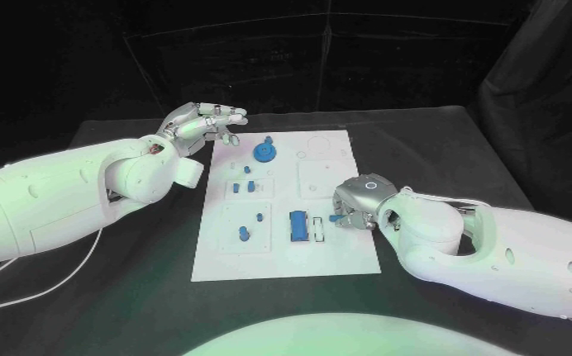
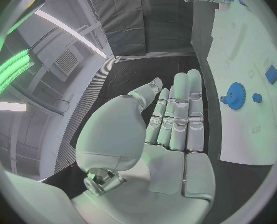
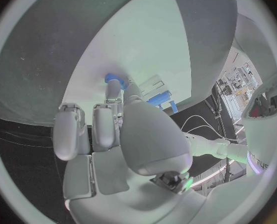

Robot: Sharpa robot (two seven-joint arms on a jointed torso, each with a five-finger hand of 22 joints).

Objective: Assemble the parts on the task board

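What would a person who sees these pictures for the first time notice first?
First the white task board in the middle of the black table, dotted with small blue parts; the largest is a round blue gear near its far end. Next the two silver hands: the left hand hangs open beside the board's far left corner, and the right hand pinches a small blue part over the board's right edge.
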